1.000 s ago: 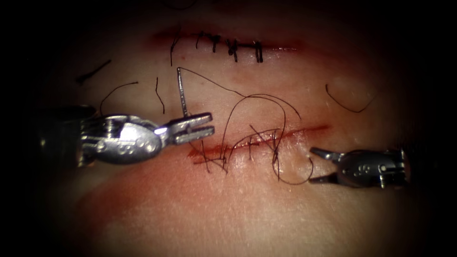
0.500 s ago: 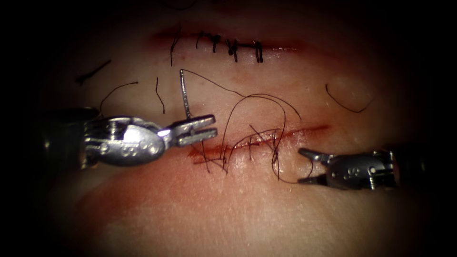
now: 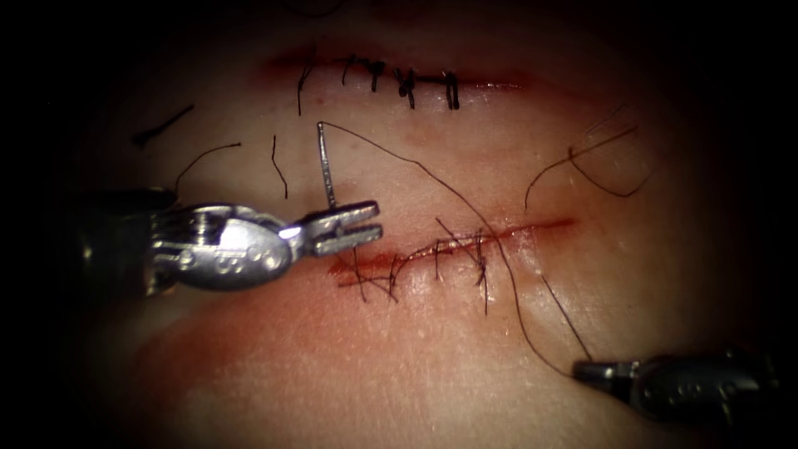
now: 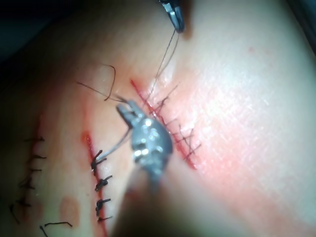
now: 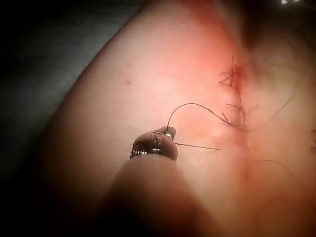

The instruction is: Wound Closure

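Right tool [image 3: 592, 370] clamped on thread [image 3: 465, 204], pulled low right, drawing slack through the cut [image 3: 465, 239]. Left tool [image 3: 366, 224] pinching needle [image 3: 325, 162] near its tip, clear of tissue [image 3: 349, 366]. Next, probably releasing the thread and bringing the needle to the cut.

Left tool [image 3: 359, 226]: bright silver metal; two short, blunt jaws with toothed inner faces are seen in the endoscope view.
Left wrist body [image 3: 224, 249]: a rounded, polished teardrop housing, marked by small round pins or screw heads and faint stamped characters.
Left shaft [image 3: 116, 241]: a dark tube, joined to the housing by a ridged silver collar.
Right tool [image 3: 594, 370]: darker grey metal, narrowing to a slim tip.
Right wrist body [image 3: 690, 389]: an oval housing dotted with small round pins.
Right shaft [image 5: 148, 197]: a dark, smooth cylinder.
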You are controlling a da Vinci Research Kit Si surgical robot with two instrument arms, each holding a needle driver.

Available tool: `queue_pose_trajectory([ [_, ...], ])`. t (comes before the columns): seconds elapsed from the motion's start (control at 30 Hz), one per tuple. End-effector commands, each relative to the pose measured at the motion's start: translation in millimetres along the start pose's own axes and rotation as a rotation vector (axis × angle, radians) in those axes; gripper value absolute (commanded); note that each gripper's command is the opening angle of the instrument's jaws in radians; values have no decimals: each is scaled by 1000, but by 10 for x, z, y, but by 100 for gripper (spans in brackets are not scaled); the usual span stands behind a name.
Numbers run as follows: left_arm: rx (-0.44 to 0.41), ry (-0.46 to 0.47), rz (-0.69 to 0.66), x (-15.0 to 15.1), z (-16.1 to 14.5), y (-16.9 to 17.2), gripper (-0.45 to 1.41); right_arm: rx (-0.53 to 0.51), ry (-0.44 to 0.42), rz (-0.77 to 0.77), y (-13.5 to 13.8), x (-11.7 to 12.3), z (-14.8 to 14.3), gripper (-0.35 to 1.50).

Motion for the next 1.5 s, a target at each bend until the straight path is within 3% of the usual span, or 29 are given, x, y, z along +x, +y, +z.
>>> queue_pose_trajectory([
  [0.03, 0, 2, 0, -3, 8, 4, -45, 8, 3, 4, -17, 13, -3, -35],
  [0.27, 0, 2, 0, -1, 9, 6, -45, 5, 4, 11, -13, 16, -1, -35],
  [0.3, -1, 4, 0, 0, 9, 7, -45, 1, 4, 25, -11, 14, 3, 29],
  [0.37, -2, 8, 0, 2, 9, 8, -45, -4, 6, 68, -9, 13, 7, 118],
  [0.43, -4, 11, 0, 5, 10, 10, -45, -16, 18, 105, -9, 11, 7, 145],
  [0.5, -6, 16, 0, 11, 10, 12, -45, -11, 51, 155, -13, 9, -2, 148],
  [0.67, -70, 50, -36, 29, -12, 45, -45, 39, 91, 228, -26, 0, -72, 148],
  [0.8, -98, 93, -50, 53, -15, 52, -45, -8, 159, 279, 6, 2, -93, 128],
  [1.03, -174, 169, -63, 105, -2, 37, -45, -5, 172, 303, 46, 12, -50, 123],
  [1.23, -208, 240, -67, 152, -2, -9, -45, -19, 162, 286, 89, -8, 9, 121],
  [1.5, -215, 276, -90, 170, -9, -38, -45, -32, 157, 271, 115, -22, 48, 116],
])
